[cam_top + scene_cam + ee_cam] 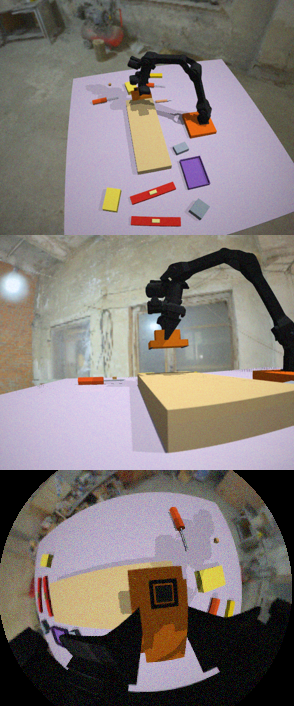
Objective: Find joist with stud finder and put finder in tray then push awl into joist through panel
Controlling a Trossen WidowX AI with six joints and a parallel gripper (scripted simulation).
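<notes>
My gripper (pixel 140 92) (pixel 167 337) (pixel 159 608) is shut on the orange stud finder (pixel 141 96) (pixel 154 344) (pixel 139 582). It holds it level, well above the far end of the pale wooden floor panel (pixel 149 139) (pixel 212 394) (pixel 90 597), with a clear gap under it in the exterior view. The square display on its top is dark in the wrist view. The awl (pixel 161 101), with a light orange handle and a short tip, lies on the table just right of the panel's far end. The purple tray (pixel 194 173) (pixel 60 636) is empty, right of the panel's near end. No joist shows.
A red-handled screwdriver (pixel 99 100) (pixel 90 381) (pixel 177 519) lies left of the panel; another (pixel 150 84) (pixel 214 606) lies beyond it, near a yellow block (pixel 129 87) (pixel 211 579). A grey block (pixel 181 148) sits between tray and arm base. Two red levels (pixel 142 196) (pixel 142 221) lie in front.
</notes>
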